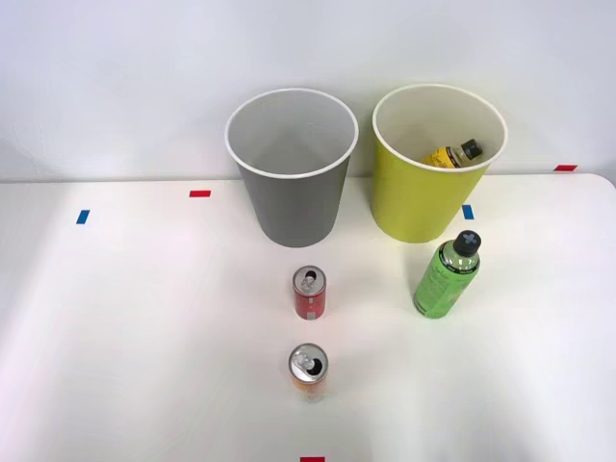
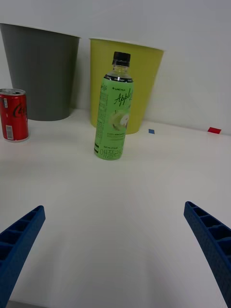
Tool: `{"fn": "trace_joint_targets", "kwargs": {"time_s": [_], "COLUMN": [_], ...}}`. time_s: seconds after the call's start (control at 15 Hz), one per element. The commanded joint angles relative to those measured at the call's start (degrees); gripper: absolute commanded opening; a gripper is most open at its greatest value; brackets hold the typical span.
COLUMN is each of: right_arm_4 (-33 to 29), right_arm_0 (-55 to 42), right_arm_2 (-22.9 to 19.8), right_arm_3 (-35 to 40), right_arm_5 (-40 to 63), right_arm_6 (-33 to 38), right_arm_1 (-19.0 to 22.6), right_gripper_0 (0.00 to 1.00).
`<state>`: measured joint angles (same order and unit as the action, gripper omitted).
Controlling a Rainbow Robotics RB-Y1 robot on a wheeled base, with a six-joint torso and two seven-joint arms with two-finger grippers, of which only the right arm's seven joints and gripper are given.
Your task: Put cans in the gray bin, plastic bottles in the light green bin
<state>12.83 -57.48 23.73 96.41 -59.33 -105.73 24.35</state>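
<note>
A bright green bottle [image 1: 447,276] [image 2: 114,110] with a black cap stands upright on the white table, just in front of the light green bin [image 1: 433,197] [image 2: 139,82]. Inside that bin lies a yellow bottle [image 1: 452,154]. The gray bin [image 1: 292,192] [image 2: 43,72] stands to its left and looks bare inside. A red can [image 1: 309,293] [image 2: 13,114] stands upright in front of the gray bin, and an orange can [image 1: 309,372] stands nearer the table's front edge. My right gripper [image 2: 115,250] is open, low over the table, with the green bottle straight ahead between the fingers [image 2: 209,240] and well apart from them.
Small red and blue tape marks dot the table: red [image 1: 199,193] and blue [image 1: 83,217] at the left, blue [image 1: 468,212] beside the light green bin, red [image 1: 565,167] at the far right, red [image 1: 312,459] at the front edge. A white wall rises behind the bins.
</note>
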Motion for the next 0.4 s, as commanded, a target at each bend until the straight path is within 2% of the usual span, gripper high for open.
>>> {"fn": "trace_joint_targets", "kwargs": {"time_s": [0.07, 0.4], "right_arm_4": [0.0, 0.0], "right_arm_0": [0.0, 0.0], "right_arm_2": [0.0, 0.0], "right_arm_3": [0.0, 0.0], "right_arm_5": [0.0, 0.0], "right_arm_6": [0.0, 0.0], "right_arm_1": [0.0, 0.0], "right_gripper_0": [1.0, 1.0]}}
